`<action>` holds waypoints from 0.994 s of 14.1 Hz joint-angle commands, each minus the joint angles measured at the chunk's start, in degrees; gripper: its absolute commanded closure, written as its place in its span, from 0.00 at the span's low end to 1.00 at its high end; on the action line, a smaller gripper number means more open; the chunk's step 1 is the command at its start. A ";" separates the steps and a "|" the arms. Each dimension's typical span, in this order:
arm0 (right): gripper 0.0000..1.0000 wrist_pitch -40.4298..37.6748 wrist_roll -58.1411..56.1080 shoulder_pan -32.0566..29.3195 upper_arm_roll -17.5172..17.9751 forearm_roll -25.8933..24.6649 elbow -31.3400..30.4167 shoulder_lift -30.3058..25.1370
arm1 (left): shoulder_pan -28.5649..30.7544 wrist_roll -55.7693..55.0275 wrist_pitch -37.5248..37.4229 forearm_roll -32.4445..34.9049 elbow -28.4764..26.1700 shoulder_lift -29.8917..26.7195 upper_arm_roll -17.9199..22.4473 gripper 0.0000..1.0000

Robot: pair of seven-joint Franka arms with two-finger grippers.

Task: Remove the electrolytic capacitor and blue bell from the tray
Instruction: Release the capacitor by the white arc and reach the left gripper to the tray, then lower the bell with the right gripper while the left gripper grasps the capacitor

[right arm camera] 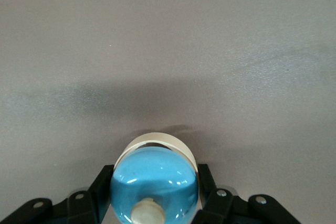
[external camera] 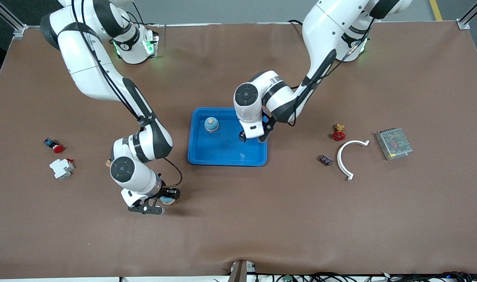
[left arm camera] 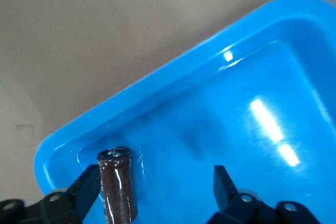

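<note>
Left tool [external camera: 253,138] was down inside the blue tray [external camera: 226,161], at the tray's end toward the left arm. In the left wrist view the tool [left arm camera: 155,174] stood wide, with the capacitor [left arm camera: 116,187] on its side on the tray [left arm camera: 157,85] floor, close against one finger [left arm camera: 84,190] and well apart from the other, so I logged it as not gripped. Right tool [external camera: 162,201] was low over bare counter [external camera: 238,235], outside the tray and toward the right arm's end. Its fingers were closed on the blue bell [external camera: 168,200]. The right wrist view showed the tool [right arm camera: 155,174] with the bell [right arm camera: 155,182] clamped between both pads; I could not tell whether it touched the counter. A blue domed piece with a tan cap [external camera: 211,124] stood in the tray, near the corner farthest from the front camera at the right arm's end. On the counter toward the left arm's end lay a red valve [external camera: 339,135], a white curved strip [external camera: 350,156], a small dark module [external camera: 326,159] and a metal mesh box [external camera: 393,143]. Toward the right arm's end lay a red button [external camera: 55,146] and a white breaker [external camera: 61,168].
</note>
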 commanded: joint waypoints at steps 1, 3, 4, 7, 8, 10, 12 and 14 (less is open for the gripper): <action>1.00 -0.73 -0.49 -1.20 0.93 -0.83 4.40 3.69 | -0.81 -0.22 0.63 -0.52 -1.41 -0.08 0.45 0.13; 1.00 -0.73 -0.49 -1.73 0.93 -0.74 4.84 4.40 | -0.90 -0.22 0.63 -0.52 -2.56 -0.08 0.36 0.13; 1.00 -0.73 -0.49 -1.73 0.93 -0.74 4.84 4.58 | -1.25 -0.31 0.63 -0.52 -2.74 -0.08 0.36 0.14; 0.43 -0.64 -0.84 -1.73 0.84 -0.92 4.84 4.58 | -1.78 -0.75 1.15 -0.61 -2.83 0.09 0.36 0.38; 0.00 -0.55 -0.93 -1.73 0.84 -0.75 4.67 4.49 | -1.78 -0.75 1.50 -0.61 -2.83 0.27 0.36 0.59; 0.00 -0.64 -0.93 -1.64 0.84 -0.74 4.67 4.14 | -1.78 -0.75 1.51 -0.52 -2.65 0.18 0.36 0.96; 0.00 -1.69 -0.93 -1.64 0.93 -0.48 4.67 2.57 | -1.78 -0.58 1.42 -0.52 -2.39 -0.17 0.36 1.00; 0.00 -6.23 -0.41 -1.29 0.93 -0.04 4.58 0.55 | -1.17 0.47 1.25 -0.35 -1.86 -0.69 0.36 1.00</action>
